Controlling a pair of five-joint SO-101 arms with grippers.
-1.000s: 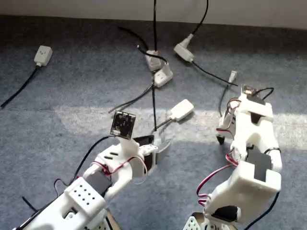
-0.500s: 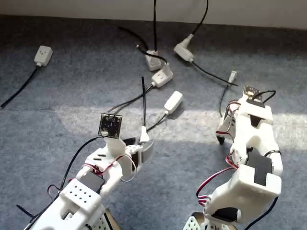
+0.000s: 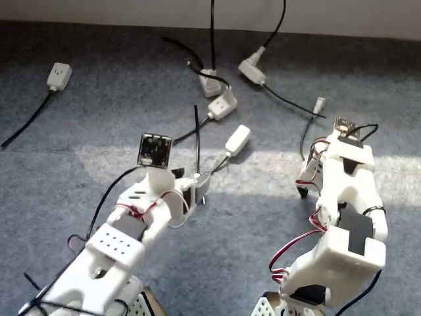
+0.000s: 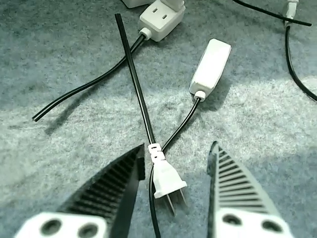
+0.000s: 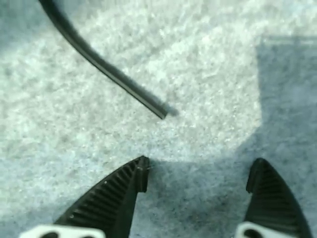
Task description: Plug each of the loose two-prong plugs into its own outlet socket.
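Now my left hand (image 4: 177,148) is apart, one finger each side of the plug (image 4: 166,181), which lies on the tabletop (image 4: 59,59); my right hand (image 5: 198,166) is apart too. The plug looks light and hard, its cord (image 4: 133,79) stiff: I would pinch the body's sides.

Your plug (image 4: 166,179) is smooth white plastic with metal prongs (image 4: 174,202); its cord (image 4: 134,79) is smooth black, and the bench (image 4: 59,148) wears rough, fuzzy grey cloth.
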